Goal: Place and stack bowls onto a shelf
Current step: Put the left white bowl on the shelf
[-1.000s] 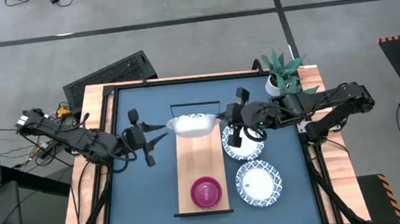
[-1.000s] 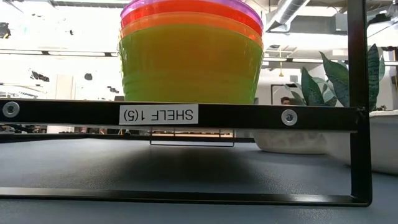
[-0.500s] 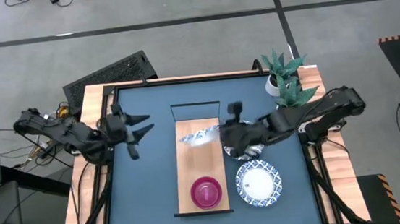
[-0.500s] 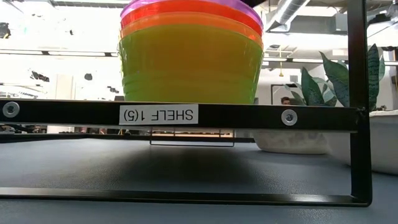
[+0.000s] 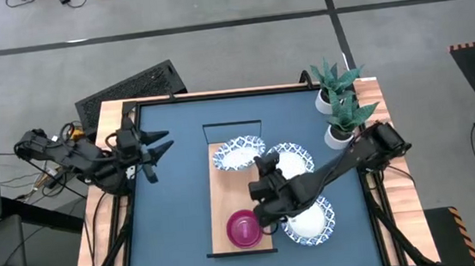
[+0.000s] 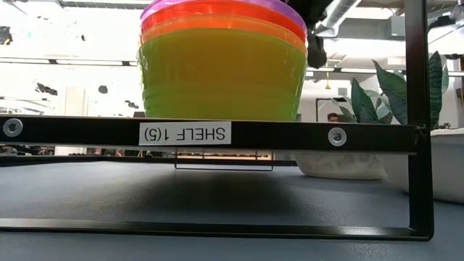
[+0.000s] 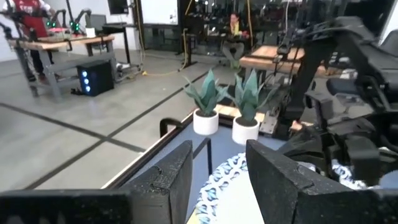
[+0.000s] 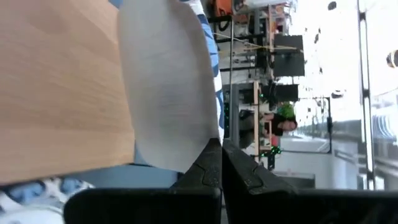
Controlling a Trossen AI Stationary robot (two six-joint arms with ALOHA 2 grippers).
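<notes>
Item: stack of coloured bowls, purple uppermost, sitting at the near end of the shelf, whose long axis is running near-to-far down the middle of the tabletop. Item: white dish with blue rim, lying on the tabletop just beside the shelf's right edge, level with the stack. Item: right pincer, hanging over the shelf's right edge between the stack and that dish, fingers pressed shut and gripping the third patterned dish's rim; its arm is stretching in from the right, crossing above the dishes. Item: second white dish, lying on the tabletop farther back, partly covered by the right arm. Item: third patterned dish, held in the right pincer above the far end of the shelf. Item: left pincer, hovering over the tabletop's far left part, well apart from the shelf, fingers standing apart and empty, pointing toward the far dish. Judgement: the near dish is lying immediately to the right of the right pincer, making the right arm the nearer by far; a carry onto the shelf is looking short and leftward.
</notes>
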